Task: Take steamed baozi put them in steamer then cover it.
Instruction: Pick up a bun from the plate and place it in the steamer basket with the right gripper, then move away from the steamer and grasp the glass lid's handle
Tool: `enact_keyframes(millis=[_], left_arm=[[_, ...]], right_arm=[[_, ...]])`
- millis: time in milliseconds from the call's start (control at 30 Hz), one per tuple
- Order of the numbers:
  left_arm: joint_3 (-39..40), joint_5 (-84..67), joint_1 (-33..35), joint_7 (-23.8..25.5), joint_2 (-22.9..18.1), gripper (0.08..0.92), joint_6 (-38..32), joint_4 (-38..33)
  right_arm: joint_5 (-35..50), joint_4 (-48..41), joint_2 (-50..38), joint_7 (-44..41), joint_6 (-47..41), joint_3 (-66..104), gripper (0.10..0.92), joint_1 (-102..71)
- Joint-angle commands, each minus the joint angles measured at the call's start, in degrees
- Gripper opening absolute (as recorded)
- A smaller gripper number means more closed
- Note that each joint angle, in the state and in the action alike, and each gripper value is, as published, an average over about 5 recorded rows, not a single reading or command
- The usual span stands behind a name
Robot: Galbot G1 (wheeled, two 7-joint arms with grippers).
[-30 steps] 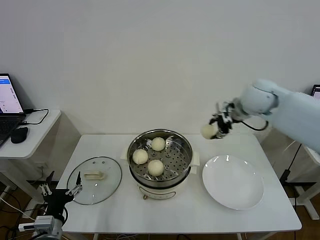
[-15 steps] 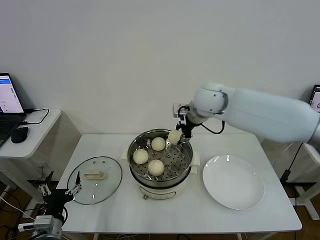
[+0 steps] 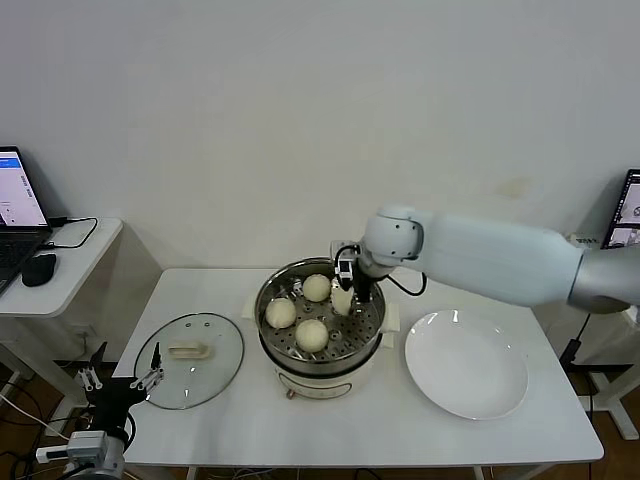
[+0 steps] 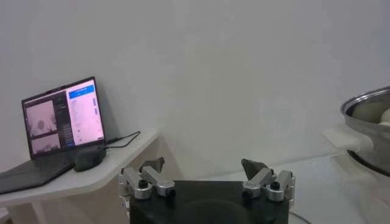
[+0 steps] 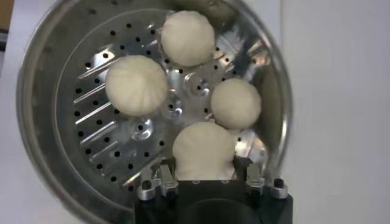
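The right claw [image 5: 204,178] is squeezing the last bun [image 5: 203,151] just above the steamer [image 3: 372,297] tray, with three buns beyond it.

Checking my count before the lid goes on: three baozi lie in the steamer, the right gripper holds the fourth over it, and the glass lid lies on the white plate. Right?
Not quite. In the head view the glass lid lies on the table, left of the steamer, not on the white plate. The rest holds: three baozi inside, and the right gripper holds the fourth baozi over it.

Head view overlooks table [image 3: 200,290]; right wrist faces steamer [image 5: 36,91] closely
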Motion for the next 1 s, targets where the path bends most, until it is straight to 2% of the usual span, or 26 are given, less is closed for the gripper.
enact_keyframes(millis=[33, 167, 333, 433, 600, 800, 1000], left_arm=[[0.00, -0.02, 0.05, 0.05, -0.16, 0.823, -0.07, 0.06], [-0.05, -0.01, 0.10, 0.04, -0.21, 0.823, -0.08, 0.17], [-0.07, 0.02, 0.12, 0.04, -0.20, 0.823, -0.07, 0.31], [-0.06, 0.01, -0.02, 0.06, -0.20, 0.823, -0.05, 0.40], [-0.23, -0.05, 0.16, 0.08, -0.15, 0.823, -0.09, 0.36], [-0.57, -0.04, 0.48, 0.11, -0.27, 0.823, -0.22, 0.34], [-0.40, 0.15, 0.66, 0.23, -0.53, 0.823, -0.54, 0.50]], right_arm=[[-2.81, -1.42, 1.35, 0.96, -0.71, 0.51, 0.602, -3.72], [-3.21, -1.06, 0.82, 1.04, -0.96, 1.33, 0.627, -4.03], [-2.68, 1.64, -1.82, 0.02, -1.12, 2.52, 0.757, -1.51], [-2.37, 3.75, -4.38, -1.11, -0.65, 4.42, 0.809, 0.16], [-1.60, 9.36, -10.82, 0.63, 0.30, 10.01, 0.822, -0.87], [4.52, 19.59, -24.21, 14.23, 4.41, 22.94, 0.823, -12.45], [5.13, 28.14, -35.77, 30.39, 19.85, 49.00, 0.823, -46.24]])
